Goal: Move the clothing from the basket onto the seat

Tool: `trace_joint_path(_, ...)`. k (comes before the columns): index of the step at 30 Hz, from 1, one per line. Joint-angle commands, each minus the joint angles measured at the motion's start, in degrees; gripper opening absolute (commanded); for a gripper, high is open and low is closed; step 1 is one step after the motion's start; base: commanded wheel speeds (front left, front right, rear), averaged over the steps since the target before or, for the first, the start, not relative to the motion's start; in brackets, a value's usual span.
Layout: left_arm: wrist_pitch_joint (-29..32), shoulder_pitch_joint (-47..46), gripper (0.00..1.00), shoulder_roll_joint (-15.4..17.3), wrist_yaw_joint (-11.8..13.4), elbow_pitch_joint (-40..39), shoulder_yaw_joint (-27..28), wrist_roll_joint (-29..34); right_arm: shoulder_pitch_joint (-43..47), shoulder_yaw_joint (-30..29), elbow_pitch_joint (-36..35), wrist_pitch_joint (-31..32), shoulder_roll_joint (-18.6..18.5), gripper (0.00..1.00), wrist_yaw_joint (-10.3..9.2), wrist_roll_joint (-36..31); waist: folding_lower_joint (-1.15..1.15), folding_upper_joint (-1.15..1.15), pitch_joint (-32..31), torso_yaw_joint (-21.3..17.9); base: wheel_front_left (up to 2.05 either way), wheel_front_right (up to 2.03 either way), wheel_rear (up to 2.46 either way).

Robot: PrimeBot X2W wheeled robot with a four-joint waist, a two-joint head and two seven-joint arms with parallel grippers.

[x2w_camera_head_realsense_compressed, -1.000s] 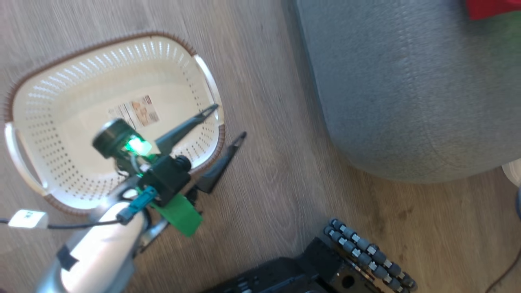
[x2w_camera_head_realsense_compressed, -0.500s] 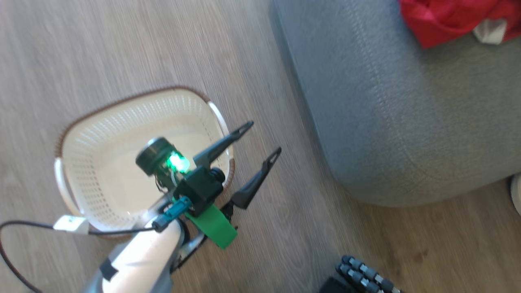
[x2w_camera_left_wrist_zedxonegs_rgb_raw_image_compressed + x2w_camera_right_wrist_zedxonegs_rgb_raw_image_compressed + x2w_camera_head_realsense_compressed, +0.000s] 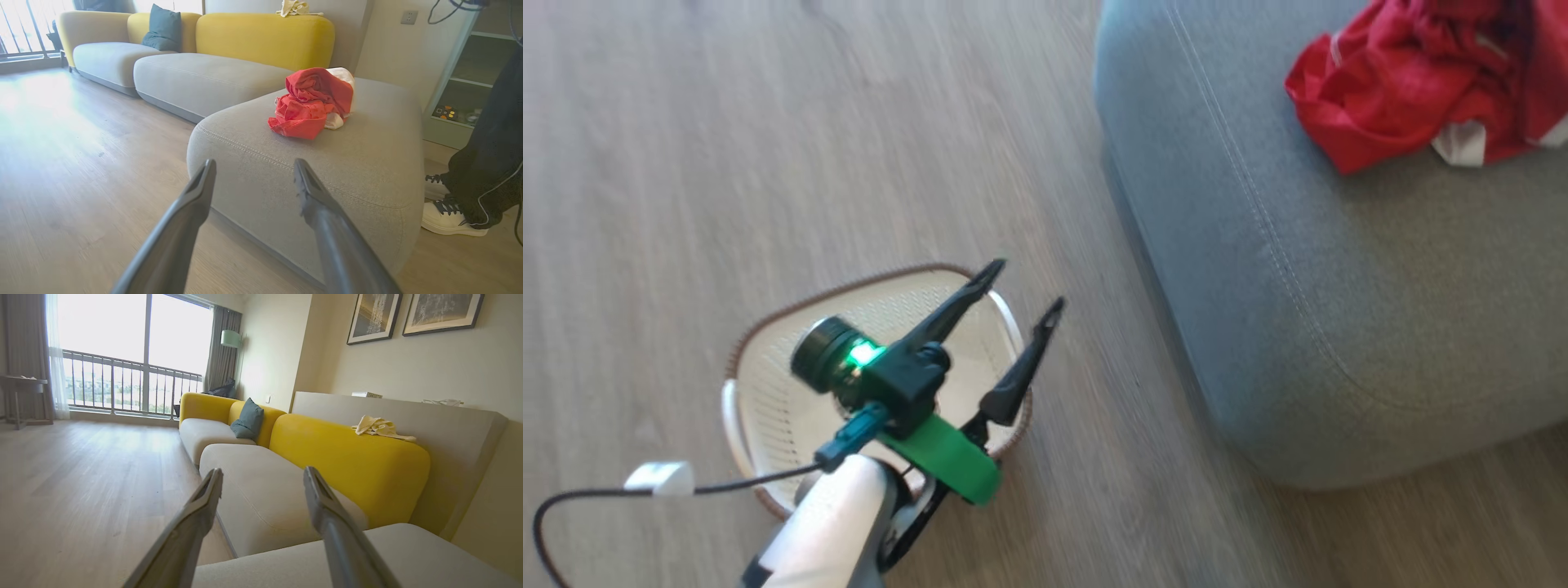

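Clothing (image 3: pixel 1405 90) on seat (image 3: pixel 1339 310), basket (image 3: pixel 768 400) on floor (image 3: pixel 727 163)

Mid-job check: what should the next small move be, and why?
Probably ease the left gripper back from the basket and stop: the clothing lies on the seat, the basket's visible inside looks bare, and the gripper's jaws stand open, empty.

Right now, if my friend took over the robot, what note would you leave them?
Left gripper: open, holding nothing, over the small cream-white plastic basket with a brown rim, on the wooden floor.
Right gripper: open, holding nothing.
Bright red and white fabric clothing: lying bunched on the large grey upholstered seat.
Done: clothing is on the seat; the basket's visible inside holds none.
Left to do: probably nothing; check the basket part hidden under the arm.
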Motion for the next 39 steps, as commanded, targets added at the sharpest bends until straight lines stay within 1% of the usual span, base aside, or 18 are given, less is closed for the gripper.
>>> trace_joint_path(1,-0.5,0.4,1.00,-0.8,0.0,-1.5,3.9,0.3,5.4,3.9,-6.9,-0.5,-0.7,1.00,-0.02,5.3,0.01,-0.01,-3.2,2.3,0.00,0.00,0.00)
trace_joint_path(4,-0.5,2.0,1.00,-1.7,0.0,-1.2,7.1,0.3,12.0,8.5,-16.4,-0.5,-2.4,1.00,-0.02,11.3,0.01,-0.01,-5.1,3.5,0.00,0.00,0.00)
trace_joint_path(7,-0.5,3.3,1.00,-2.5,0.0,-1.0,9.8,0.6,17.7,10.5,-25.0,-0.5,-2.9,1.00,-0.02,15.3,0.01,-0.01,-6.8,4.9,0.00,0.00,0.00)
trace_joint_path(9,-0.5,4.1,1.00,-3.0,0.0,-1.1,11.8,1.0,21.1,10.7,-30.3,-0.5,-2.3,1.00,-0.02,17.1,0.01,-0.01,-7.6,5.9,0.00,0.00,0.00)
trace_joint_path(12,-0.5,5.0,1.00,-3.6,0.0,-1.4,15.7,1.6,26.3,11.5,-37.5,-0.5,-1.3,1.00,-0.02,17.8,0.01,-0.01,-8.3,7.4,0.00,0.00,0.00)
trace_joint_path(15,-0.5,5.2,1.00,-4.1,0.3,-1.9,18.5,2.8,31.6,11.2,-42.9,-0.5,0.4,1.00,-0.02,18.3,0.01,-0.01,-8.6,9.5,0.00,0.00,0.00)
trace_joint_path(17,-0.5,5.5,1.00,-4.3,1.4,-2.3,20.5,3.3,34.8,10.8,-45.5,-0.5,2.0,1.00,-0.02,18.0,0.01,-0.01,-9.0,10.9,0.00,0.00,0.00)
trace_joint_path(20,-0.5,6.0,1.00,-4.4,3.6,-2.8,23.0,3.8,39.3,10.0,-48.0,-0.5,5.0,1.00,-0.02,18.1,0.01,-0.01,-9.5,12.9,0.00,0.00,0.00)
trace_joint_path(23,-0.5,6.8,1.00,-4.4,5.2,-3.0,23.6,4.0,43.3,10.0,-49.7,-0.5,7.5,1.00,-0.02,18.3,0.01,-0.01,-9.9,14.7,0.00,0.00,0.00)
trace_joint_path(26,-0.5,7.8,1.00,-4.4,6.9,-2.6,24.0,4.6,47.3,10.9,-49.9,-0.5,9.4,1.00,-0.02,18.6,0.01,-0.01,-10.4,16.2,0.00,0.00,0.00)
trace_joint_path(29,-0.5,8.9,1.00,-4.4,9.2,-1.5,24.2,4.9,50.9,11.7,-49.4,-0.5,10.8,1.00,-0.02,18.3,0.01,-0.01,-10.9,17.6,0.00,0.00,0.00)
trace_joint_path(33,-0.5,10.4,1.00,-4.4,11.3,-1.1,24.0,4.9,54.7,13.0,-50.0,-0.5,12.8,1.00,-0.02,17.4,0.01,-0.01,-11.4,18.4,0.00,0.00,0.00)
trace_joint_path(36,-0.5,11.5,1.00,-4.4,12.0,-0.1,23.8,3.5,56.9,14.1,-50.6,-0.5,13.7,1.00,-0.02,15.5,0.01,-0.01,-11.6,18.8,0.00,0.00,0.00)
trace_joint_path(39,-0.5,12.2,1.00,-4.4,10.8,1.4,23.5,0.6,58.9,14.1,-50.6,-0.5,15.0,1.00,-0.02,15.2,0.01,-0.01,-11.6,19.2,0.00,0.00,0.00)
